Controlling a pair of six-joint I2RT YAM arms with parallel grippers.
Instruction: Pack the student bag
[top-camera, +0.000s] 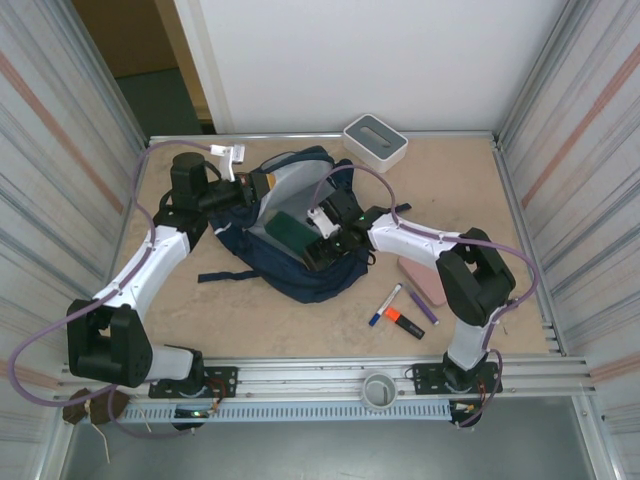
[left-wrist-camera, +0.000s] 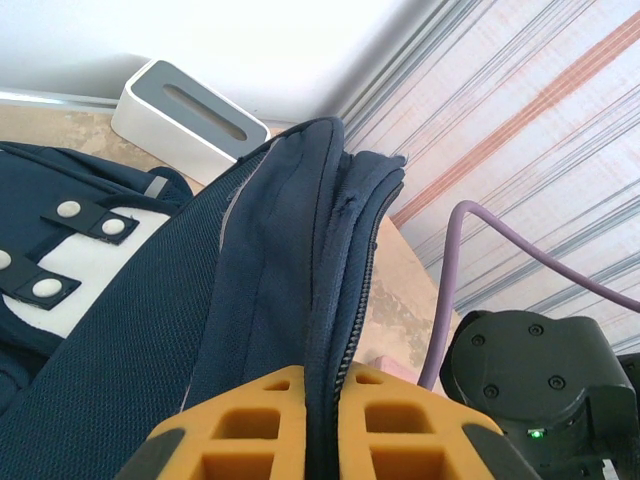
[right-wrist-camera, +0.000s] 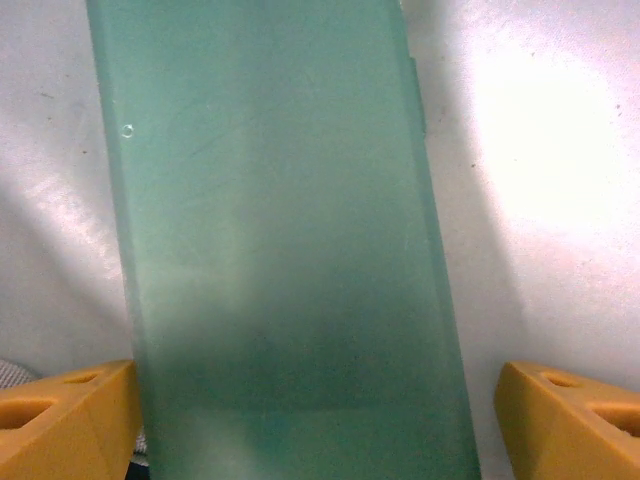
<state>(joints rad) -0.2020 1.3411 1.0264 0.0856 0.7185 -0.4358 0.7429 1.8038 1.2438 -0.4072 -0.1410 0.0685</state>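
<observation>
**Near side of the student bag (top-camera: 300, 280):** the right gripper (right-wrist-camera: 320, 425), jaws spread wide and holding nothing. A flat green item (right-wrist-camera: 280, 240) lies straight ahead between the fingers. Its long axis runs away from them into the bag's grey-lined mouth. Its right edge stands clear of the finger; its left edge perhaps touches.

**Far side of the bag:** the left gripper (left-wrist-camera: 322, 425), clamped on the bag's zipper edge. The white box (top-camera: 375, 142) stands beyond.
</observation>
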